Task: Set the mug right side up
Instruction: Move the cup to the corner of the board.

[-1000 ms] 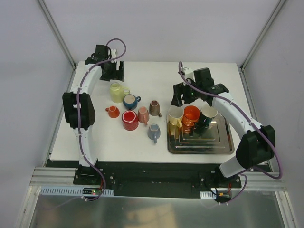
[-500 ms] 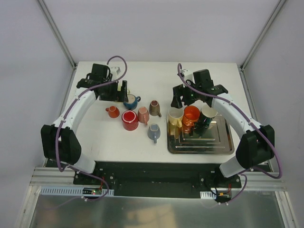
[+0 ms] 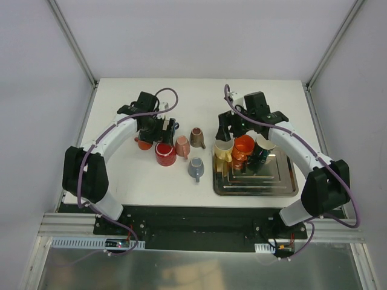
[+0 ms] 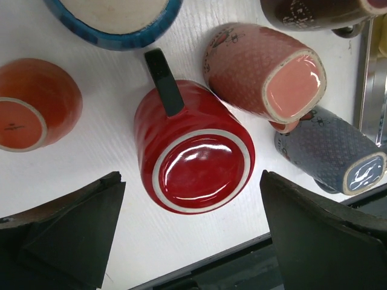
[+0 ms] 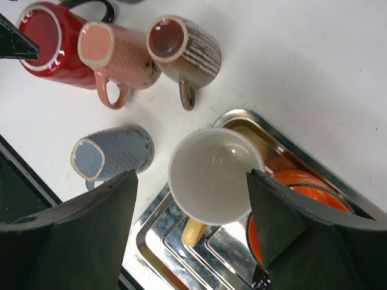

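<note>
Red mug (image 4: 193,163): bottom-up on the table (image 5: 302,60), centre of the left wrist view. Its glossy base with a white ring faces the lens and its mouth is hidden against the tabletop. The black handle (image 4: 164,81) points toward the top of the frame.

Left gripper (image 4: 191,181): spread wide, holding nothing. The dark fingers (image 4: 72,229) fill the lower corners and run off the bottom edge. The red mug lies between them in view; contact cannot be judged.

Cut off in that view:
- blue mug (image 4: 115,21), at the top edge, only a rim arc showing
- small orange mug (image 4: 33,109), at the left edge
- grey-blue mug (image 4: 329,154), at the right, just above a finger
- pink mug (image 4: 260,72), complete, squarish base toward the lens, just beside the red one

In the top view the left arm's head covers the blue mug almost entirely.

Right gripper (image 5: 191,175): also wide, nothing gripped. The cream mug (image 5: 211,175) stands mouth-up between the finger silhouettes at the corner of the tray (image 3: 275,178). Its handle is half hidden below the rim. The orange tray mug (image 5: 308,187) is mostly behind the right finger.

Brown mug (image 5: 187,48): the round face shown is its base.

Writing:
- small orange mug: a tiny dark print on the base, too small to read
- brown mug: pale stripes or lettering on the side, illegible
- pink mug: a dark motif near the rim, unclear
</note>
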You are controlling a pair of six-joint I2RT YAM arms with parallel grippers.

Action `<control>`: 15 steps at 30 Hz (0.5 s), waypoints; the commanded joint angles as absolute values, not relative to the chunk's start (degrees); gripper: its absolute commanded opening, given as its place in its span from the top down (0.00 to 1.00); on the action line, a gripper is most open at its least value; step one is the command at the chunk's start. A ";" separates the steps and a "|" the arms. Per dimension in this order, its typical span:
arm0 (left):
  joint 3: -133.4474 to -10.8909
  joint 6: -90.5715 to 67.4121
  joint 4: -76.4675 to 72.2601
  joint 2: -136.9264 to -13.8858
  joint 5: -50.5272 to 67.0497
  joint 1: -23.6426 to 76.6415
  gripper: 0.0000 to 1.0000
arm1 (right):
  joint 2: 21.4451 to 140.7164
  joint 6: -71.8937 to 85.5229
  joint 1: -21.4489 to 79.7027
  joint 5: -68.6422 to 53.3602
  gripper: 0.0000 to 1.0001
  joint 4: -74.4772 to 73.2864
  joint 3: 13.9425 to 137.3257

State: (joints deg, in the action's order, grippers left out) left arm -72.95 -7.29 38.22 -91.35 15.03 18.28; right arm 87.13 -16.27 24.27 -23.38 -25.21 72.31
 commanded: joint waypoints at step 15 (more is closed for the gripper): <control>-70.32 3.13 38.67 -94.49 9.48 22.24 0.13 | 79.10 -17.23 24.43 -23.73 0.18 -23.38 66.01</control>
State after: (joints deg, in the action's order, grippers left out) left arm -71.44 -5.19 38.11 -94.65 9.93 21.82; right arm 81.36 -16.25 24.27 -23.22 -24.95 66.41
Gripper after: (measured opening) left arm 0.920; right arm 0.816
